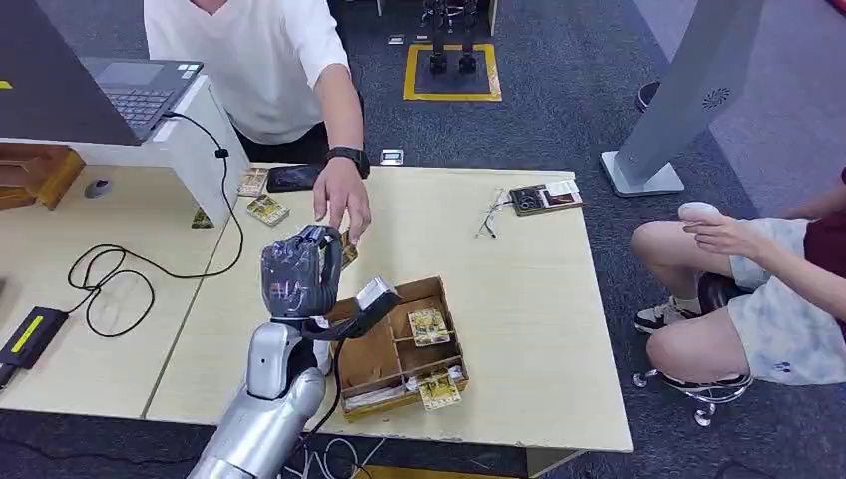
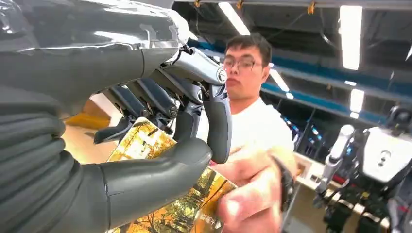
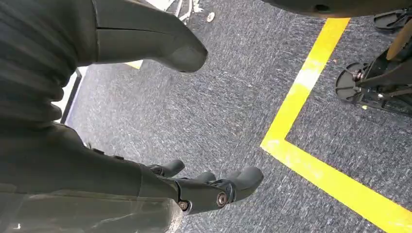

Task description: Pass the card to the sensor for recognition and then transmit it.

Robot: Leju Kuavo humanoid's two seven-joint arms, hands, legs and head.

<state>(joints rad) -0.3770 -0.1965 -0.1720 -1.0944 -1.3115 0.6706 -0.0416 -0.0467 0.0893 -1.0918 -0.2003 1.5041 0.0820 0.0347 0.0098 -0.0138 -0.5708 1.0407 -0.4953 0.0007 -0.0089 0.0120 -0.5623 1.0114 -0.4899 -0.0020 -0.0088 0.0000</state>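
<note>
While the left hand [image 1: 297,271] pinches the card [image 2: 160,194] between thumb and fingers, the card's long axis projects beyond the fingertips toward the person's hand [image 1: 342,203], which touches its far end. Right hand [image 3: 194,187] hangs released, holding nothing.
</note>
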